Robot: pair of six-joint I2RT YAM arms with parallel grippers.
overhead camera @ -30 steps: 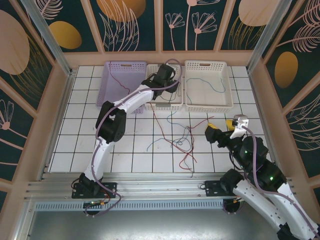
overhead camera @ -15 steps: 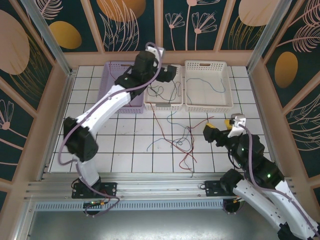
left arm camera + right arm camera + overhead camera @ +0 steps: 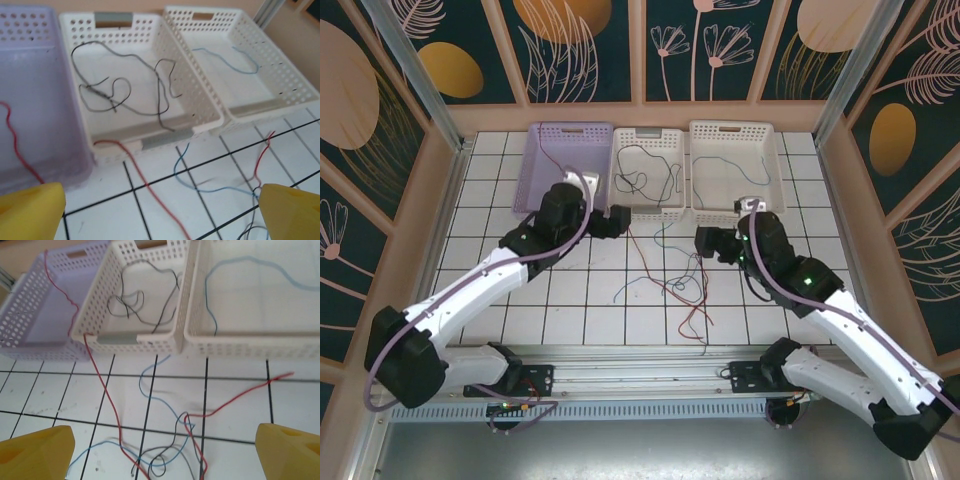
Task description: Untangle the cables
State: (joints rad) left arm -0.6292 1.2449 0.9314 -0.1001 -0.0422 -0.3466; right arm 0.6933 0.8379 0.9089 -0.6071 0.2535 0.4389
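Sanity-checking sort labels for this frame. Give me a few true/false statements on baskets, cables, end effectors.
1. A dark grey cable lies in the middle white basket. True.
2. The right white basket is empty. False: it holds a blue cable.
3. The left end effector and right end effector are open. True.
4. The purple basket holds a blue cable. False: a red cable lies in it.
5. No cables remain on the table. False: a red, blue and dark tangle lies there.
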